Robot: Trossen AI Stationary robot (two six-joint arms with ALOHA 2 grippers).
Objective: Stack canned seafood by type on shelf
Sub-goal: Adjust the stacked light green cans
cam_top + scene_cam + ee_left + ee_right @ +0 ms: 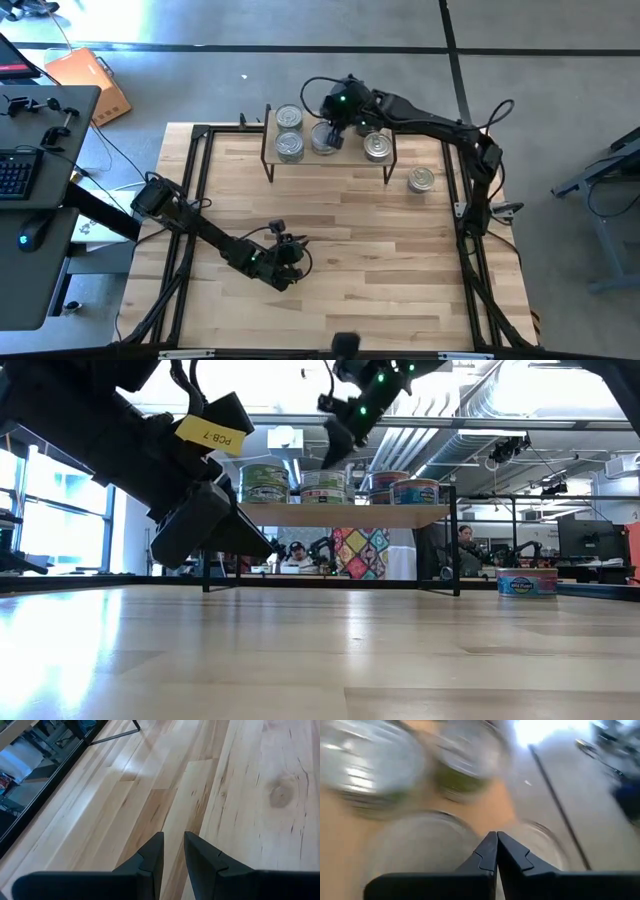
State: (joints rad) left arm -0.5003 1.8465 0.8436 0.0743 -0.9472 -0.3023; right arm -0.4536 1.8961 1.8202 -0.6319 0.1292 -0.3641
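Closest to me the left gripper (pixel 287 262) hangs low over bare planks of the table (pixel 340 230) near its front, well apart from everything else; its two dark fingers (pixel 150 860) stand a little apart with only wood showing through the narrow gap, so it holds nothing. In the low view the left arm (pixel 150 450) fills the upper left, with a yellow tag (pixel 211 430) on it. Farther back, off to the right side of the table, one tin (pixel 422 180) with a blue label sits alone on the planks, just outside the shelf's right legs. Beyond that, along the far edge, stands the shelf (pixel 330 155), a light board on thin black legs, and the rest of the tins are up on it: two silver-topped ones at the left end, one (pixel 289 117) behind the other (pixel 290 146), one (pixel 324 139) near the middle and two (pixel 377 147) toward the right. From table height the left ones show green labels and the right ones reddish and blue. The right gripper (pixel 338 128) hovers above the middle of the shelf, just beside the middle tin, its fingers (pixel 490 851) pressed tight together with nothing between them. How many tins are stacked under it I cannot tell.
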